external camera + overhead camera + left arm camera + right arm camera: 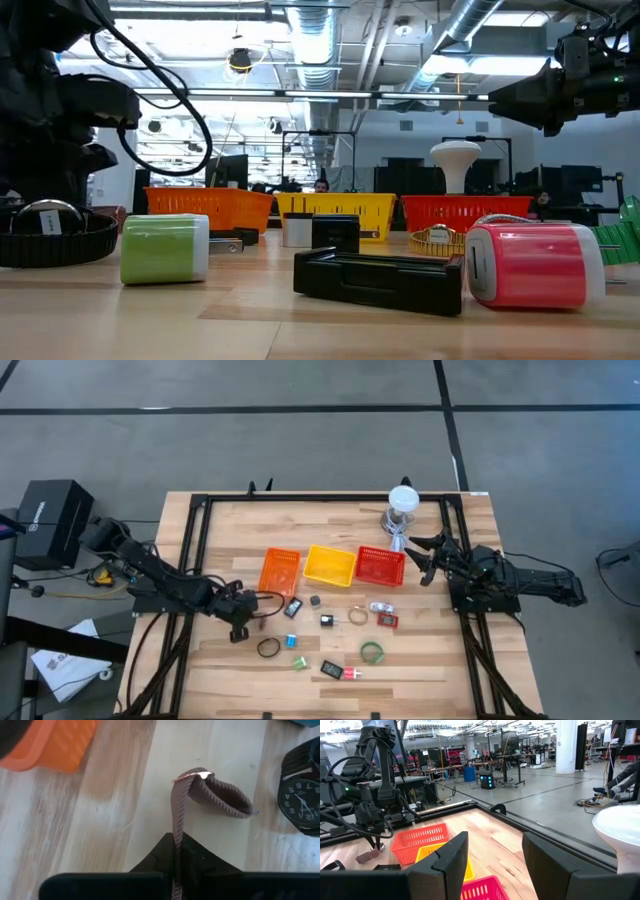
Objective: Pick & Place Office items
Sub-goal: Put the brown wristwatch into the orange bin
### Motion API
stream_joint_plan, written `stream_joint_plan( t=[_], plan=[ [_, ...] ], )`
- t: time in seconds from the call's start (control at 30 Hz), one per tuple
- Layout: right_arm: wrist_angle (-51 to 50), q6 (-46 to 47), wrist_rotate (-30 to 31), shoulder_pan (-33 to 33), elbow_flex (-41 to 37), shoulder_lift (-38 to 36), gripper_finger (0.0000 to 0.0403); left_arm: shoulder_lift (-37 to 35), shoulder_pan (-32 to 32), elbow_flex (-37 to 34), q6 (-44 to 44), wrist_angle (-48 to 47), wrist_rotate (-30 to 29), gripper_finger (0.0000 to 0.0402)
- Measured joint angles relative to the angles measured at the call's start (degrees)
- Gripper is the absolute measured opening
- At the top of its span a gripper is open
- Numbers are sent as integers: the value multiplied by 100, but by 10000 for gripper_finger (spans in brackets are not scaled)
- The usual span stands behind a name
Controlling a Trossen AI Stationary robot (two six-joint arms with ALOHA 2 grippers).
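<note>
**Left gripper pinches a brown band beside the orange basket**

The left gripper (242, 622) sits low over the wooden table (230, 680), at about 7 o'clock from the orange basket (280, 571). Its fingers are closed on a brown ribbed band (200, 790), which rises from between the dark fingertips and loops over, a coppery clasp glinting at its top. Just beside the band lies a black watch (300, 795) with a numbered dial.

The right gripper (422, 556) rests at 3 o'clock from the red basket (380, 565), fingers spread apart and holding nothing; the white lamp (402, 508) stands at 12 o'clock from it.

3 baskets sit touching in a row mid-table: orange, yellow (330, 565), red. Apart from the lamp, the back strip of the table at 12 o'clock of the baskets lies bare, as does the front left corner.

The remaining office items scatter at 6 o'clock of the baskets, most of them apart from each other: a black ring (268, 648), a green ring (372, 652), a beige ring (357, 616), a red piece (387, 621), a blue piece (291, 641), a small green piece (299, 662), and a black piece (331, 668) near a pink piece (351, 673). None touches the table's front edge.
</note>
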Motion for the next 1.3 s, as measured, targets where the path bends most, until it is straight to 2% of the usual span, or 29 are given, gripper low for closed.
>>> stream_joint_plan(
  t=[0.23, 0.4, 0.6, 0.73, 0.87, 1.07, 1.2, 1.3],
  plan=[
    [2, 1, 0, 0, 0, -1, 179, -233, -229, 185, 8, 16, -111, 3],
    [2, -1, -2, 0, 0, 0, 179, -488, -254, 507, 460, 6, -374, 2],
    [-2, 1, -2, 0, 0, 0, 179, -733, -227, 766, 1207, -7, -838, 2],
    [-7, 0, -2, -1, 0, 0, 179, -843, -91, 913, 1739, 34, -1528, 1],
    [-4, 1, -2, 0, 0, 0, 179, -864, 222, 990, 2469, 346, -1931, 3],
    [-4, -1, -2, 0, 0, 0, 179, -862, 998, 990, 3460, 1060, -1947, 4],
    [-4, 0, -2, 0, 0, 0, 179, -862, 1610, 990, 3607, 1311, -1944, 5],
    [-2, 1, -2, -2, 0, 0, 179, -786, 2083, 990, 3609, 1338, -1654, 5]
  ],
)
